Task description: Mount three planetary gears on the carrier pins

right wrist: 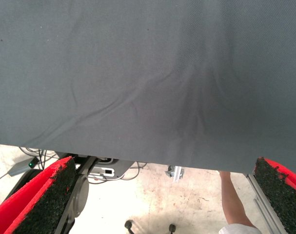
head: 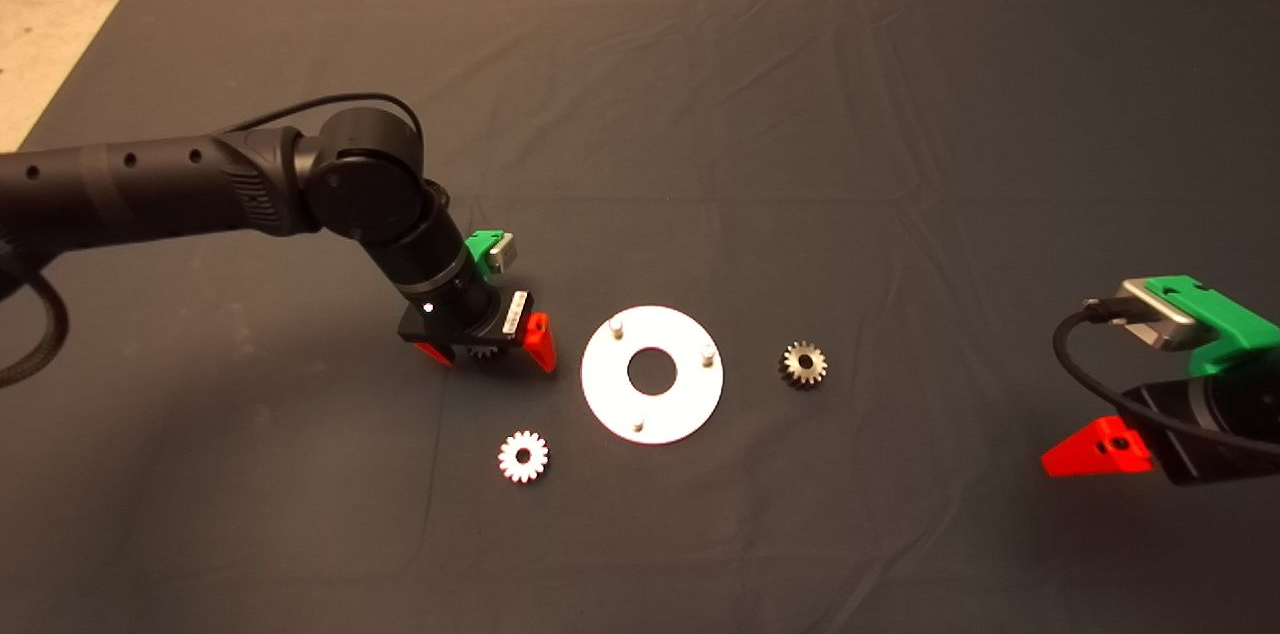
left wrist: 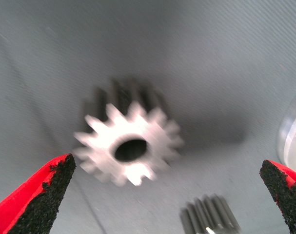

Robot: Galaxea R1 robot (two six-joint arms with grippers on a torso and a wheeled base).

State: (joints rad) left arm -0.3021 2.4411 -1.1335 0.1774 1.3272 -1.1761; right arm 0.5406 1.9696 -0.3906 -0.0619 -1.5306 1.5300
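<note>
The gear I'm after (head: 484, 351) sits flat on the mat left of centre in the head view, hole up, directly beneath my left gripper (head: 494, 350) and mostly hidden by it. The left wrist view shows that same gear (left wrist: 128, 150) lying between the two pads with mat showing on both sides, so the fingers are spread wide and touch nothing. It sits a little off toward one pad (left wrist: 43, 195) and not midway; I judge a small sideways shift is due before closing. The gear is round, so no long axis matters, only centring and the drop straight down.

Counts: three gears, none mounted. One under the left gripper, one bright gear (head: 523, 456) lower centre-left of the head view, one darker gear (head: 803, 364) right of the disc. The white disc (head: 690, 409) lies at frame centre, just right of the left gripper, with three pins: upper left (head: 617, 324), right (head: 708, 352), bottom (head: 638, 427), all bare.

Right gripper (head: 1095, 449) waits at the lower right edge, well apart from everything, fingers spread, empty. A person's arm (right wrist: 234, 202) shows beyond the mat edge in its wrist view.

Left arm is the nearer to two gears; the dark one lies closer to the right arm.
</note>
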